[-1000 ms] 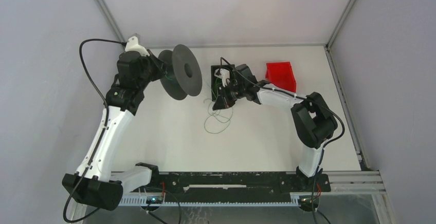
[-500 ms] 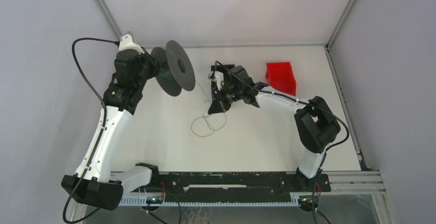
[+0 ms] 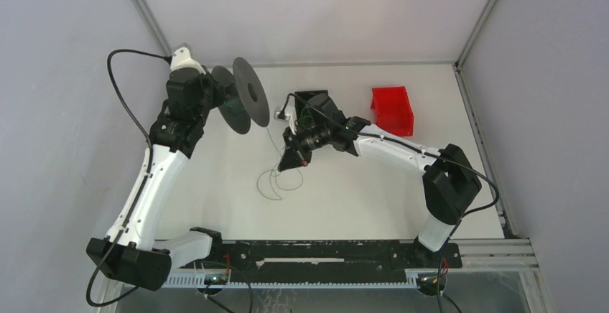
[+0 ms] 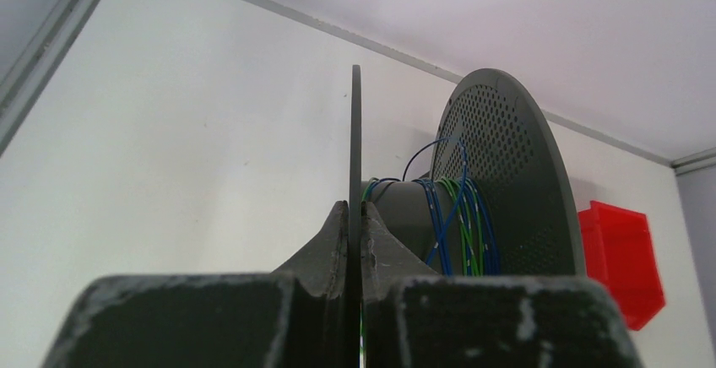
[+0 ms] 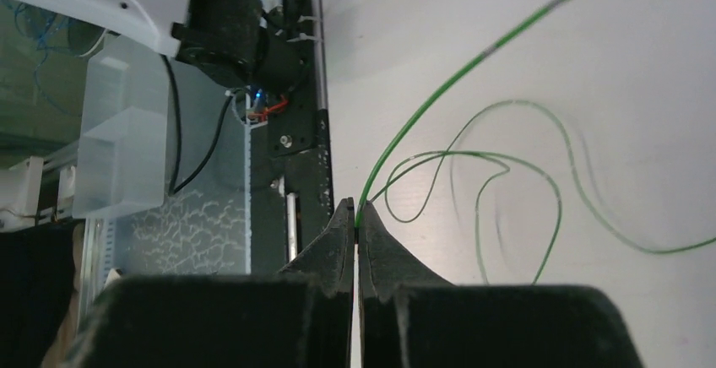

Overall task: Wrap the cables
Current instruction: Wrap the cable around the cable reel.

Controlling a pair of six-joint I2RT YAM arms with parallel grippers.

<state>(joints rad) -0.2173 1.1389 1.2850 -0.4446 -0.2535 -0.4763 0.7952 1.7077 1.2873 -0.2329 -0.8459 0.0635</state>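
The right gripper point(image 5: 355, 213) has pulled back from where it was a second ago, coming away from the far middle of the table point(image 3: 345, 198) toward the arm bases and a little to its left. Its jaws, slightly parted then, are now pinching tight on the green cable point(image 5: 443, 89). The slack has been dragged along with it, so the loose loops point(image 3: 271, 184) are now lying nearer the bases than before. The spool point(image 3: 250, 96) has barely turned, and is still showing the overhead camera the broad face of its flange.

The cable is coming straight out from between the right fingertips and rising ahead of them, up toward the spool. The loops are sprawling on the tabletop just beyond the tips and off to one side.

The left gripper point(image 4: 355, 214) is clamping the spool's near flange between its two fingers, holding the spool out ahead of it. Blue and green wound wires point(image 4: 460, 224) are sitting on the hub just past the fingertips. A red bin point(image 3: 392, 109) is standing well beyond the right gripper.
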